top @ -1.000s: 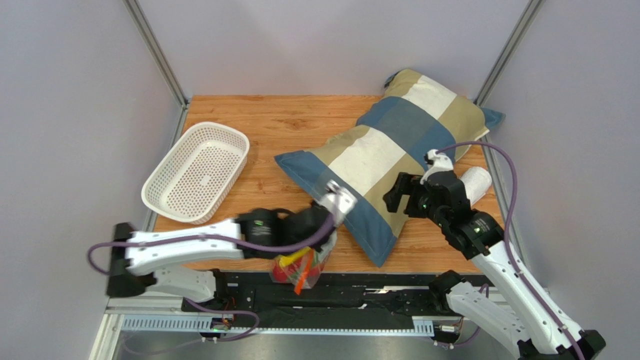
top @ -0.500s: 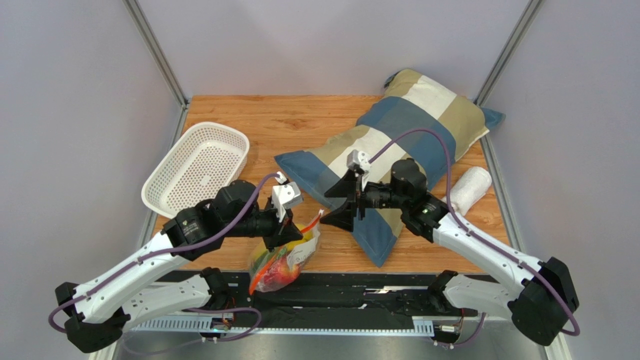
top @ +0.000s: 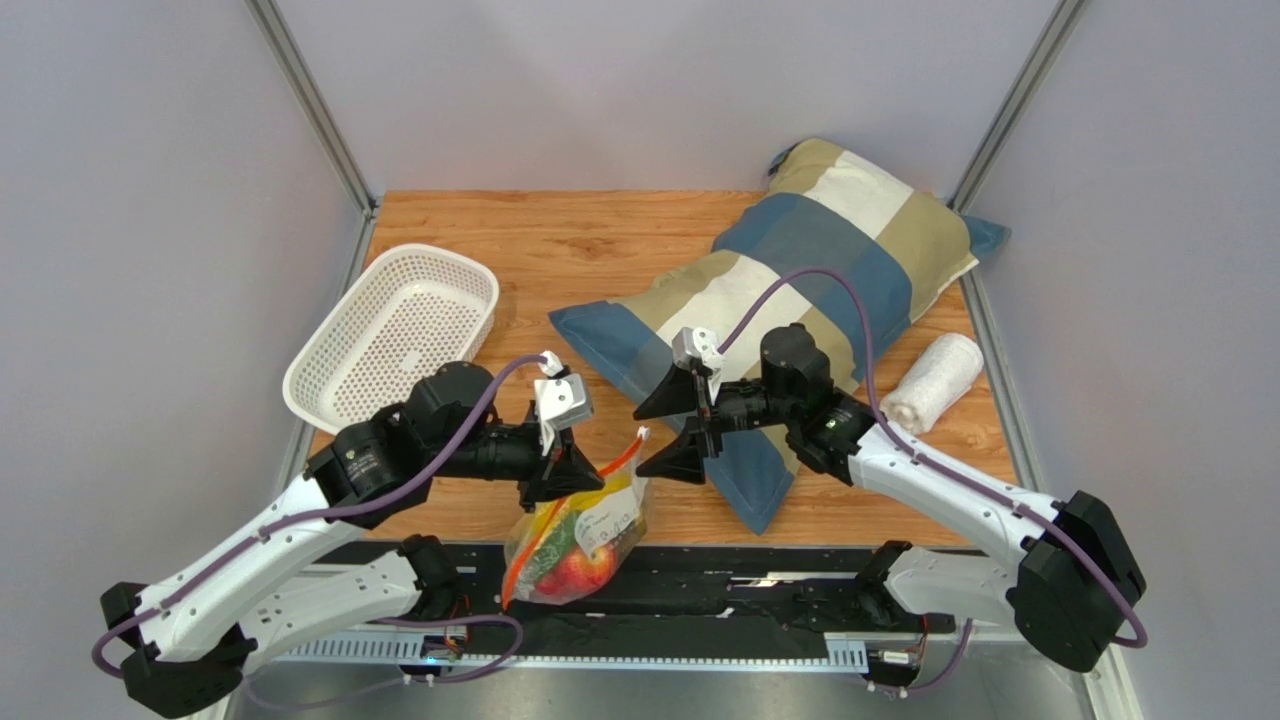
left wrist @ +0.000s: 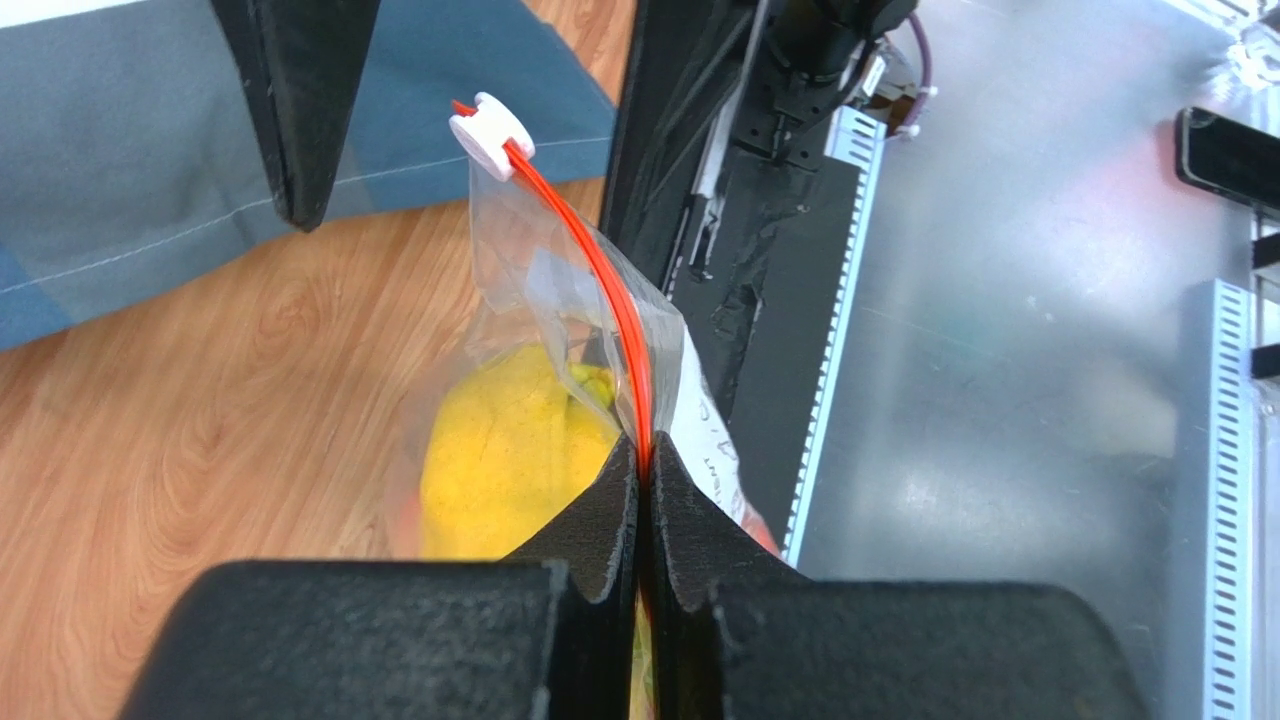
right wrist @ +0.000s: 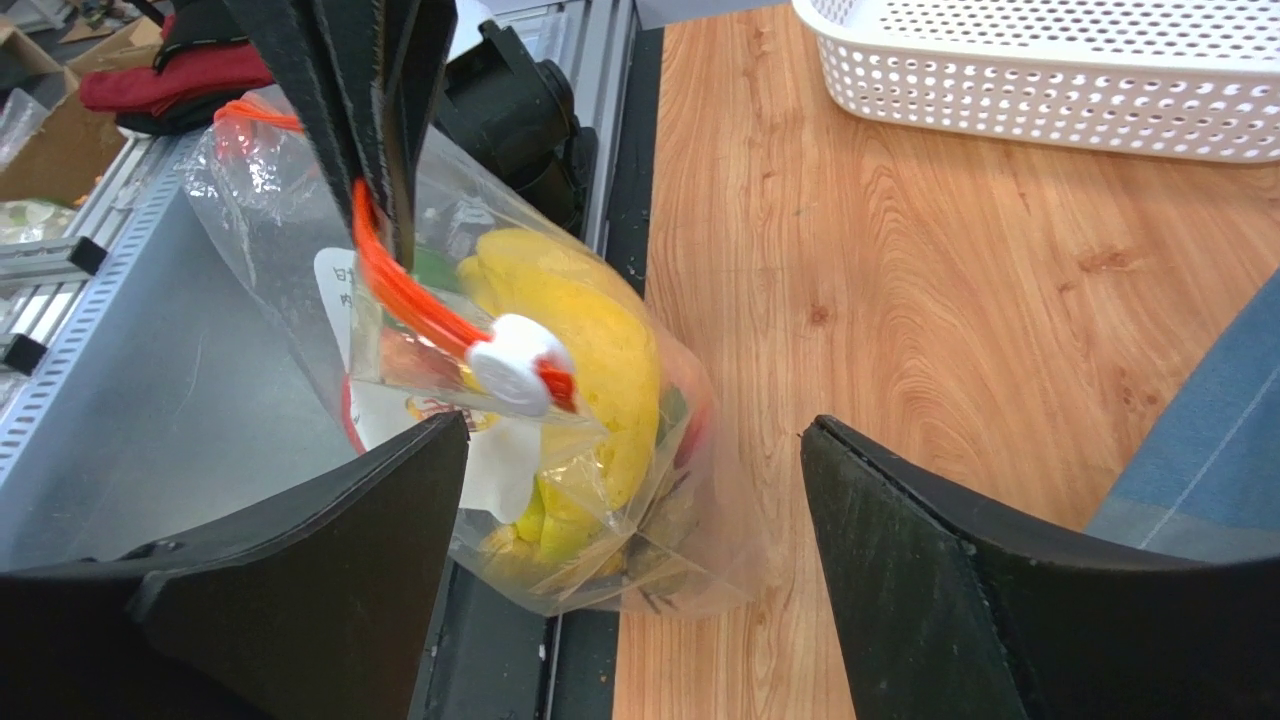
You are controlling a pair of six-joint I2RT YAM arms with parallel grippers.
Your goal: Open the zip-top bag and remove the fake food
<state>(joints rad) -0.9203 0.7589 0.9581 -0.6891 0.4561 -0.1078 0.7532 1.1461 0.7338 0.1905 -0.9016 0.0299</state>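
Left jaws pinching zip-top bag (top: 583, 528), right jaws apart

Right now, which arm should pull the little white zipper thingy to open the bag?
Probably the right. The left gripper holds the zip-top bag up, shut on its orange strip. The right gripper is open and faces the white slider, so it could close on it.

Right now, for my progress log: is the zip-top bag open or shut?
The zip-top bag is shut: its orange strip runs as one line from the left gripper to the white slider.
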